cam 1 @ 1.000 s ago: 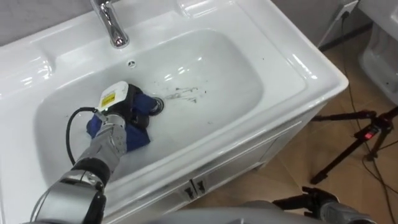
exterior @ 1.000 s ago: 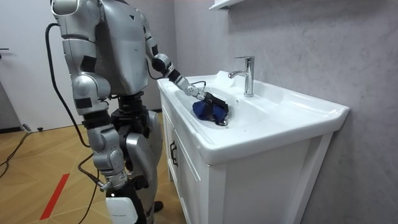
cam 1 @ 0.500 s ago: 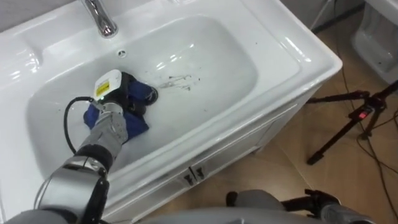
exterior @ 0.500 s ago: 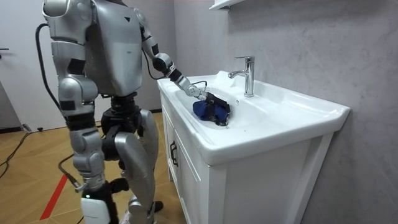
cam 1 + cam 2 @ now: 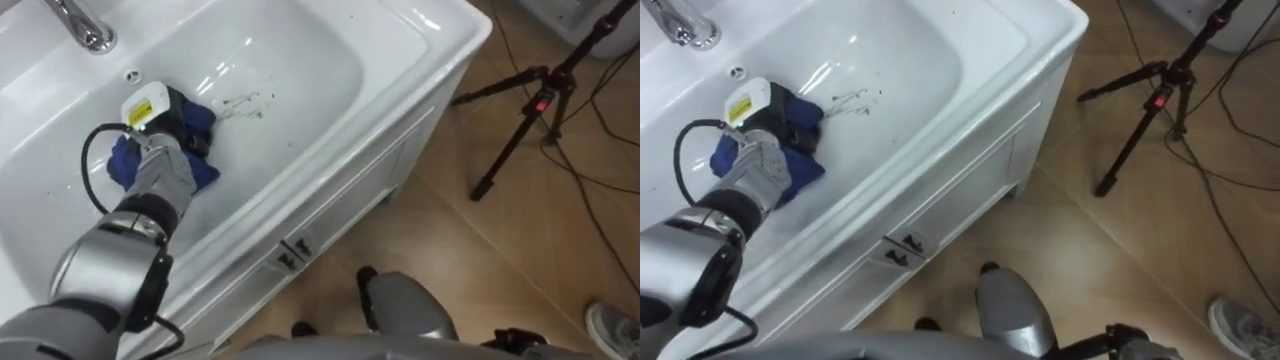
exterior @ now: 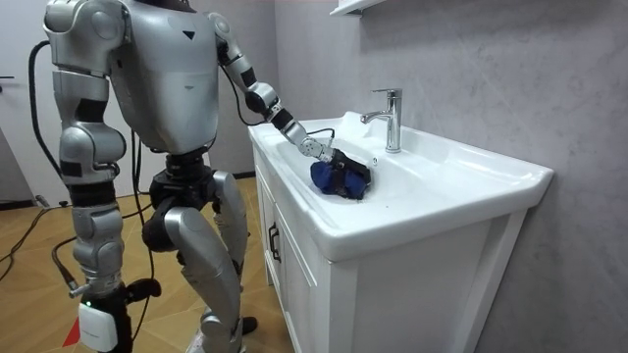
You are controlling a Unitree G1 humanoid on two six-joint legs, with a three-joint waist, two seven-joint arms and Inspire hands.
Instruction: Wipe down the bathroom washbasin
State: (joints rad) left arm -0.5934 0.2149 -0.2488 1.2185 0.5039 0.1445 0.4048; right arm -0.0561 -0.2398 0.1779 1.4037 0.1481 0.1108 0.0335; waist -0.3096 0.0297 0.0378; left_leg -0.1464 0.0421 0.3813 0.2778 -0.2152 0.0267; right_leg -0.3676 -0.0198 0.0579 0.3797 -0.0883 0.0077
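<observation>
A white basin [image 5: 300,60] is sunk in a white counter [image 5: 445,30] atop a white cabinet [image 5: 350,185] with two small dark door handles [image 5: 292,250] at its front; the floor [image 5: 500,270] is pale wood laid in a herringbone pattern, and in the room view a grey wall [image 6: 471,69] rises behind the counter with the edge of a shelf [image 6: 358,6] above it. The robot stands at the front of the counter on the room view's left, its body leaning towards the basin and one foot lifted off the floor.

A chrome tap [image 5: 85,25] stands at the back rim, with a small overflow hole [image 5: 131,75] just below it; thin dark marks [image 5: 240,103] streak the basin floor just to the right of the blue cloth [image 5: 200,172]; a black tripod [image 5: 530,110] with a small red light stands on the floor, well apart from the cabinet, with dark cables trailing round it.

The left hand [image 5: 160,135] reaches into the basin from the lower left; its dark fingers [image 5: 185,132] are bent down over the bunched blue cloth, holding it against the basin floor near the overflow hole, the cloth spilling out on both sides of the hand. The right hand [image 6: 88,312] hangs low at the robot's side.
</observation>
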